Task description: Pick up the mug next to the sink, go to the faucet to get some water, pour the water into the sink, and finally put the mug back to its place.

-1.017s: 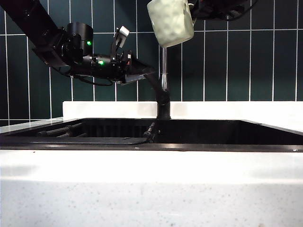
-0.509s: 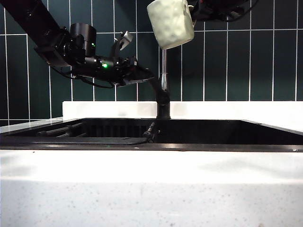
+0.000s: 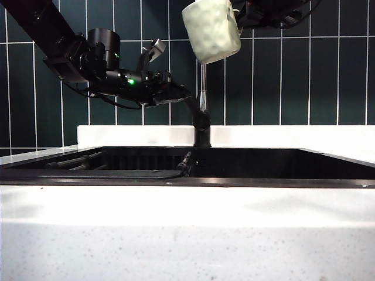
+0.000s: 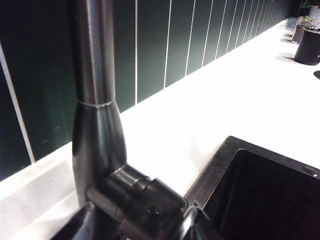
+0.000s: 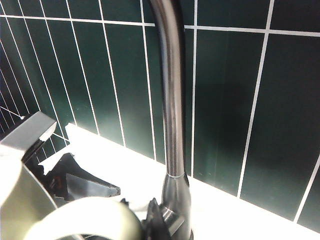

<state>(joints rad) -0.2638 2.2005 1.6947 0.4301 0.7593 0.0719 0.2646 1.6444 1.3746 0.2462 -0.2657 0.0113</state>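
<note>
Dark green tiles back the white speckled counter (image 3: pixel 187 234) and wide black sink (image 3: pixel 234 167). In front of the tall dark metal faucet (image 3: pixel 203 105) my right gripper (image 3: pixel 243 13) clamps the pale dimpled ceramic mug (image 3: pixel 212 29). My left gripper (image 3: pixel 176 93), jaws spread wide, sits beside the faucet's lever, holding nothing.

Faucet (image 4: pixel 97 135) pipe close up; sink (image 4: pixel 260 195) corner beside.
</note>
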